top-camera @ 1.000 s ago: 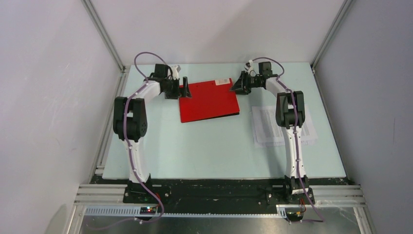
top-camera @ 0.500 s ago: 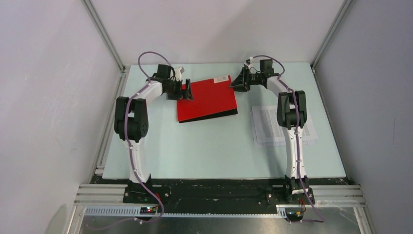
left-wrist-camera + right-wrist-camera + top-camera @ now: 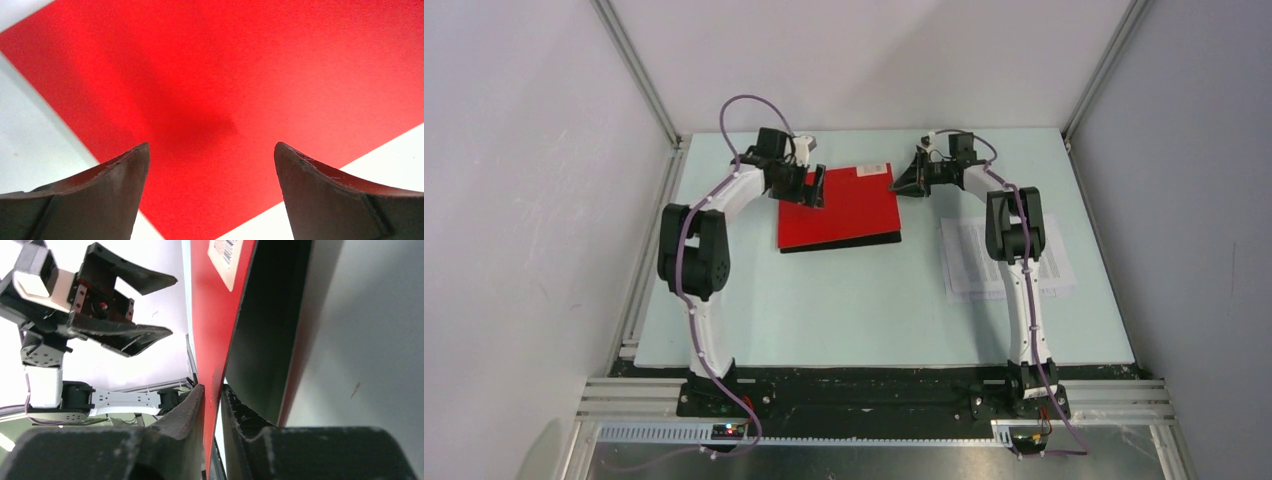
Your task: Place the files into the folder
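**A:** What has changed in the last second?

**B:** The right gripper (image 3: 212, 390) has narrowed onto the folder (image 3: 839, 210). The red cover's edge now sits pinched between its fingers, with the black inside showing just past them. The folder has also slid and squared up towards the left gripper (image 3: 814, 188).

**A:** So the cover can be lifted?

**B:** Probably. It seems to hold only the top cover, though the wrist view is too close to be sure.

**A:** And the arms?

**B:** Both reach far forward with elbows raised. The left fingers are spread wide, with the folder's corner directly beneath them. The files (image 3: 969, 262) lie well behind the right gripper, partly under its forearm.
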You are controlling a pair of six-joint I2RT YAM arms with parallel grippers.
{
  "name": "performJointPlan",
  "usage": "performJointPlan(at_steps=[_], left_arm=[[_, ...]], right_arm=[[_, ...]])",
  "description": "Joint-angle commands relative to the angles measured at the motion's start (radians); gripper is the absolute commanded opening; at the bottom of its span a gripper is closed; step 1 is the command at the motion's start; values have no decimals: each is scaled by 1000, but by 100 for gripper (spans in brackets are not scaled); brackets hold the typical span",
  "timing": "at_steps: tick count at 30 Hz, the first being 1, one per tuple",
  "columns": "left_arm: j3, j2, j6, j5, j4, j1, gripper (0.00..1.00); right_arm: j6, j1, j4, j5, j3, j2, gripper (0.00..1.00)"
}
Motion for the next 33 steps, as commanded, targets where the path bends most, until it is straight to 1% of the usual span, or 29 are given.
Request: performJointPlan(at_steps=[1,3,5,6,7,9,11,12,13,14,15,16,17,18,19,20,22,26,29,31,33], left_arm=[[11,-32,69,-47,-26,-40,100],[31,-37,78,-56,-37,-44,96],[49,-63,85,-71,-41,-47,96],[55,-94,95,-77,-43,-49,96],[55,-112,102,-95,-43,-55,96],[39,-177,151,-117,-44,-69,99],[-11,-249,259,-151,-38,-103,99],[-61,-301,356,-159,-32,-117,100],[-95,-330,404,-174,-10,-144,100],[-175,-386,501,-181,7,-158,100],[-217,-415,546,-196,56,-186,100],[-306,-467,640,-208,85,-199,100],[-389,-490,681,-228,147,-226,100],[-424,-527,757,-235,205,-237,100],[-480,-551,786,-240,229,-250,100],[-500,-559,826,-242,269,-255,100],[-539,-566,862,-246,299,-267,100],[-583,-570,915,-214,310,-274,100],[-663,-593,1008,-201,323,-288,99],[-717,-604,1050,-208,371,-297,98],[-773,-603,1090,-230,466,-302,96]], right_arm=[[26,27,16,-10,46,39,20],[33,32,17,-6,53,52,16],[47,34,34,-10,55,61,11],[54,34,39,-13,56,63,2],[70,33,50,-14,56,67,0],[113,31,86,-30,47,67,0],[169,31,121,-50,35,65,0],[207,30,137,-62,27,60,0],[228,30,148,-71,7,55,0],[272,30,173,-76,-5,45,0],[290,30,182,-83,-31,39,0],[328,29,196,-85,-44,27,0],[344,31,199,-91,-61,22,0],[376,31,202,-94,-70,12,0],[388,30,201,-91,-80,8,0],[406,29,192,-88,-83,-1,0],[422,29,178,-81,-94,-13,0],[444,27,150,-69,-144,-39,0],[462,28,148,-68,-180,-62,0],[470,28,150,-67,-201,-75,0],[473,28,153,-68,-212,-82,0]])
